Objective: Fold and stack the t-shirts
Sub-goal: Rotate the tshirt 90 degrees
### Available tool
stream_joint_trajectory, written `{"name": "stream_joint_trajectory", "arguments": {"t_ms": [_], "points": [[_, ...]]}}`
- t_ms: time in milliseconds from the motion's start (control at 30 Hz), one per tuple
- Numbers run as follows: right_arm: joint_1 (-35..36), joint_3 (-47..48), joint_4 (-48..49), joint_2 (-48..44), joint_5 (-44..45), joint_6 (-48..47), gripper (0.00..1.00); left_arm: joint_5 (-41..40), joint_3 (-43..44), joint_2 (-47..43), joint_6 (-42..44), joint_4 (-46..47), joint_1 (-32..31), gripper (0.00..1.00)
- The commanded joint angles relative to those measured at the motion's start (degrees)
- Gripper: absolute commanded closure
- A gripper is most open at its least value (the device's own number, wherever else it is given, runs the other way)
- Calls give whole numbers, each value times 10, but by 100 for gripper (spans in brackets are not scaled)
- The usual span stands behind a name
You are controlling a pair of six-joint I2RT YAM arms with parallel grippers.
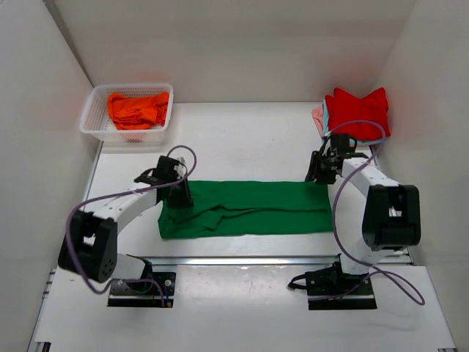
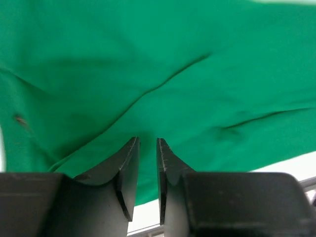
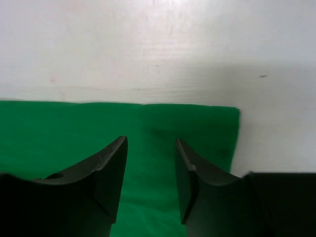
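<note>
The bright green t-shirt (image 1: 249, 207) lies flat on the white table, folded into a long band, with loose creases at its left end. My left gripper (image 1: 181, 196) hangs over the shirt's left end; in the left wrist view (image 2: 147, 140) its jaws stand a narrow gap apart with nothing between them, above the green cloth (image 2: 197, 89). My right gripper (image 1: 316, 174) is open and empty over the shirt's far right corner; it also shows in the right wrist view (image 3: 150, 139), above the green cloth (image 3: 59, 128).
A white mesh basket (image 1: 94, 110) at the back left holds an orange t-shirt (image 1: 137, 108). A red t-shirt (image 1: 357, 111) tops a folded stack at the back right, with pink and light blue edges (image 1: 318, 117) showing. White walls enclose the table.
</note>
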Motion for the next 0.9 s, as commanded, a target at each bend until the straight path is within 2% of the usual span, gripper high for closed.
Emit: {"name": "stream_joint_trajectory", "arguments": {"t_ms": [0, 67, 167, 267, 400, 467, 500, 567, 600, 633, 667, 700, 767, 833, 867], "points": [[27, -6, 12, 56, -16, 4, 61, -4, -21, 48, -34, 38, -13, 69], [32, -11, -7, 71, -3, 14, 63, -19, -2, 91, -35, 37, -16, 70], [56, -58, -15, 54, 29, 54, 63, -53, 71, 175, -18, 15, -32, 71], [80, -123, -8, 7, 40, 94, 64, -62, 173, 282, -4, -12, -39, 74], [111, -206, 13, -71, 33, 151, 65, -57, 359, 432, 5, -52, -44, 74], [133, -231, 34, -113, 24, 188, 67, -49, 525, 510, 17, -115, -42, 73], [154, -247, 58, -120, 10, 205, 67, -51, 579, 572, 30, -140, -42, 73], [192, -259, 86, -135, 3, 242, 71, -48, 857, 685, 54, -276, -40, 73], [222, -257, 102, -134, 1, 264, 72, -41, 948, 775, 55, -312, -39, 73], [257, -250, 108, -126, 4, 282, 72, -26, 1127, 859, 45, -369, -35, 73], [273, -242, 121, -119, 5, 306, 72, 12, 1139, 860, 29, -354, -24, 75], [307, -242, 141, -103, 1, 315, 72, 30, 1005, 834, 25, -272, -15, 75], [348, -239, 179, -87, 3, 351, 74, 26, 885, 762, 33, -194, -18, 76], [396, -241, 233, -62, 0, 374, 74, 16, 918, 780, 41, -210, -25, 75], [405, -242, 243, -43, -4, 384, 74, 24, 997, 815, 44, -240, -27, 74]]}}
